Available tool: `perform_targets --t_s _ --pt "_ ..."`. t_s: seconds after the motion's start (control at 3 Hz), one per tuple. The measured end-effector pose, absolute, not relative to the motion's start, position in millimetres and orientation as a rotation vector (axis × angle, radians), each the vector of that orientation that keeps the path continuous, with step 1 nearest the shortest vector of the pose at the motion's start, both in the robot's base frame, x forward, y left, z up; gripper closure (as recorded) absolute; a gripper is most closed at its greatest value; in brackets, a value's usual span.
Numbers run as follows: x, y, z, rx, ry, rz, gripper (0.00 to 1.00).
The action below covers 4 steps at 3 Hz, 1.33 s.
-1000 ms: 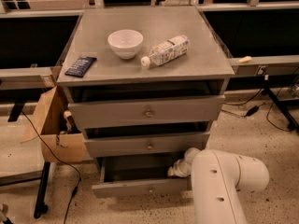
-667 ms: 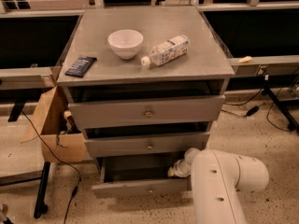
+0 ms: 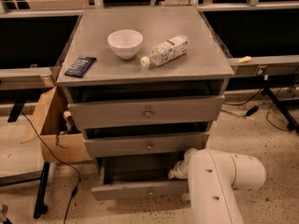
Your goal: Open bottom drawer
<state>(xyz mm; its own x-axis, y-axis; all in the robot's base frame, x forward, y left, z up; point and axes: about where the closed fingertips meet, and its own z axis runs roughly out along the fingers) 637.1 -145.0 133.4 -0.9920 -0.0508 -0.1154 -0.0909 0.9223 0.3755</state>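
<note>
The bottom drawer (image 3: 135,190) of the grey cabinet is pulled out toward me, its slim front panel low near the floor and its dark box interior showing behind it. My white arm (image 3: 219,181) reaches in from the lower right. The gripper (image 3: 178,171) sits at the drawer's right side, just above the front panel's right end, mostly hidden by the arm.
Above are the middle drawer (image 3: 149,145) and top drawer (image 3: 147,112), each slightly ajar. The cabinet top (image 3: 88,36) carries a white bowl (image 3: 125,43), a lying bottle (image 3: 166,51) and a dark packet (image 3: 80,66). A cardboard box (image 3: 53,125) stands left; cables trail right.
</note>
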Motion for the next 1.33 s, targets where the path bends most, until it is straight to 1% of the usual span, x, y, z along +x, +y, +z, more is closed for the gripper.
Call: perform_targets --t_s 1.33 --pt "627 -158 127 -0.073 3.035 0.549 1.00"
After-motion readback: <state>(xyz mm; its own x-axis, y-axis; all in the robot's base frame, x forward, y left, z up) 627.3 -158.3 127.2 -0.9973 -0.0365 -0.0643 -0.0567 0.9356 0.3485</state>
